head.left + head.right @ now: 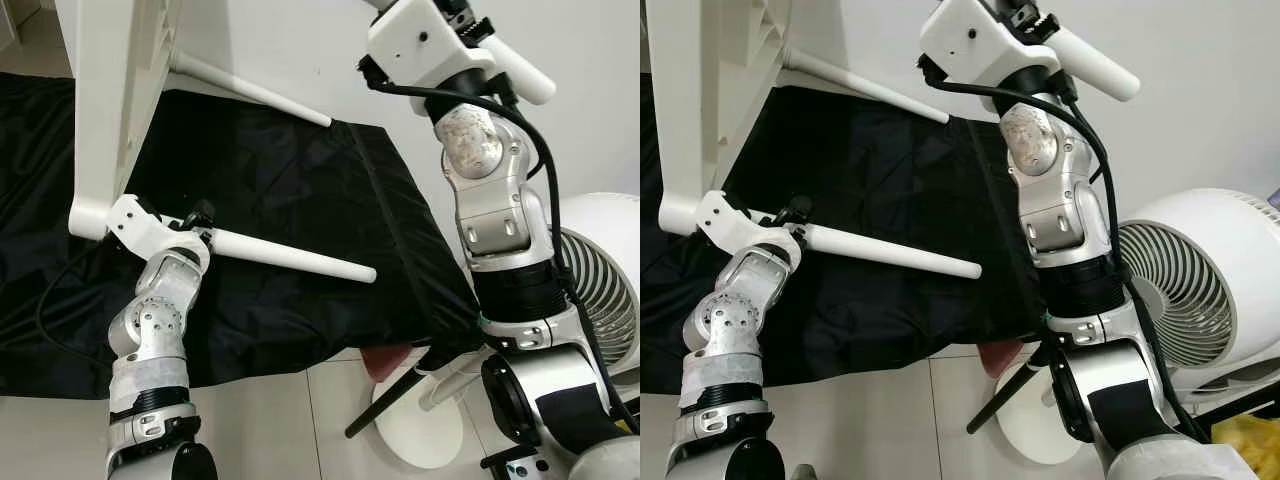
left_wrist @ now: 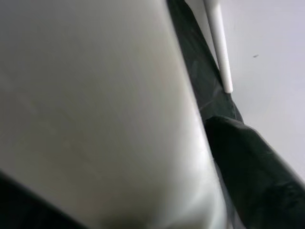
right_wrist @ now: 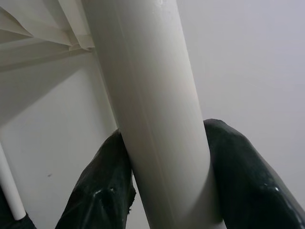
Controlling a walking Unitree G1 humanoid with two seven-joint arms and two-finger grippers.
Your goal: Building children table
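Over the black cloth [image 1: 300, 190], you see the tabletop [image 1: 115, 90] standing on edge; your left gripper [image 1: 200, 222] pinches its lower leg [image 1: 290, 257], your right gripper [image 3: 167, 179] clamps another leg [image 3: 152, 95] up high.

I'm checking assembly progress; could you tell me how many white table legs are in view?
3. One leg is at the left end effector, one juts from the table's far corner, and one is clamped in the right end effector. A fourth may be hidden.
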